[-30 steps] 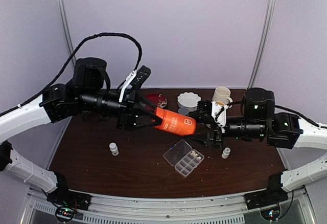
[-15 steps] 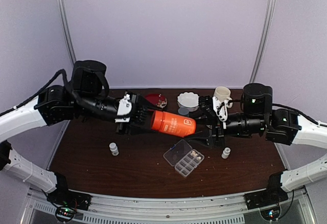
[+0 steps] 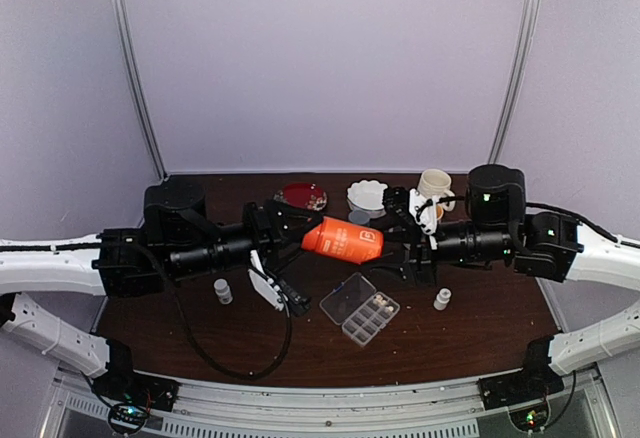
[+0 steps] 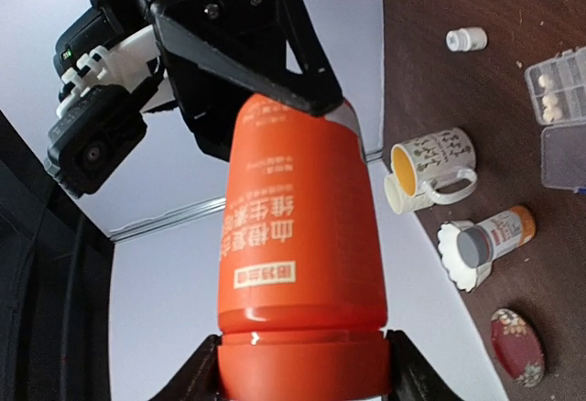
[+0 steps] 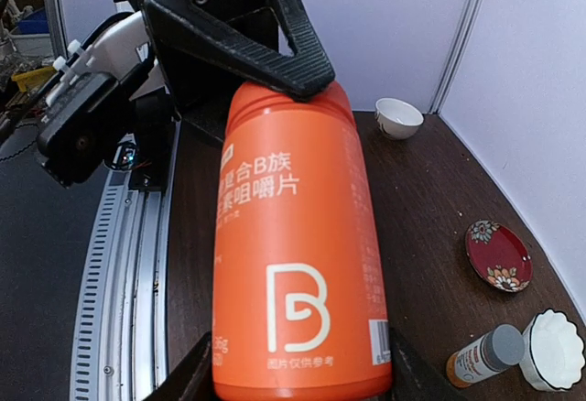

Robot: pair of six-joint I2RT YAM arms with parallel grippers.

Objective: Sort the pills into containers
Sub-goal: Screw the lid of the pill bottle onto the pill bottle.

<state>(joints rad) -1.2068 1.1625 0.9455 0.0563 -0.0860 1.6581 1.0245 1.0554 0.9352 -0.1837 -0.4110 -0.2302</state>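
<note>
Left gripper [image 3: 303,235] and right gripper [image 3: 390,243] each pinched one end of the orange bottle [image 3: 342,241], I reckoned for twisting its cap [image 4: 302,364] off.

Large bottle [image 3: 343,240] crosswise above mid-table, left gripper [image 3: 302,235] at its left end, right gripper [image 3: 392,242] at its right, organiser box [image 3: 360,310] nearer, pills [image 3: 379,303] in its right compartments, small vial [image 3: 223,291] left, second vial [image 3: 441,299] right, dish [image 3: 303,196], bowl [image 3: 368,196], mug [image 3: 434,185] along far edge.
</note>
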